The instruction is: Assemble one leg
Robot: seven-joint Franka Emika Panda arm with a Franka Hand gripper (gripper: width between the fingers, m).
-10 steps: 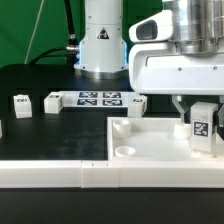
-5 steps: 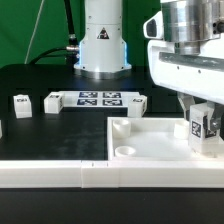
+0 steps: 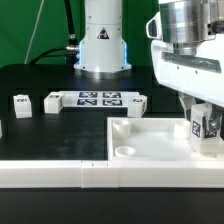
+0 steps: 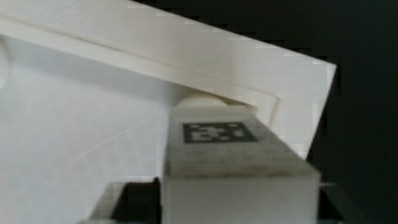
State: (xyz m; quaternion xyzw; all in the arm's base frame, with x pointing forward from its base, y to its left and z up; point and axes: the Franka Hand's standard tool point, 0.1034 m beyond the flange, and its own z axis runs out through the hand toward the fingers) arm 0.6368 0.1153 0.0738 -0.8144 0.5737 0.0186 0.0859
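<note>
My gripper (image 3: 203, 118) is shut on a leg (image 3: 204, 128), a chunky white post with a black-and-white tag, held upright over the near right corner of the large white square panel (image 3: 150, 133) at the exterior view's right. In the wrist view the leg (image 4: 228, 150) fills the space between the jaws, its tip at the panel's corner socket (image 4: 210, 99). I cannot tell whether the leg touches the socket. Two more legs (image 3: 21, 103) (image 3: 53, 102) lie on the black table at the exterior view's left.
The marker board (image 3: 100, 99) lies behind the panel by the robot base (image 3: 101, 45). A further white leg (image 3: 138, 103) lies at its right end. A long white rail (image 3: 60, 174) runs along the front edge. A round socket (image 3: 124, 150) shows in the panel's near left corner.
The gripper with the leg has shifted slightly toward the exterior view's right over the last second and has hardly moved since half a second ago. Nothing else has moved.
</note>
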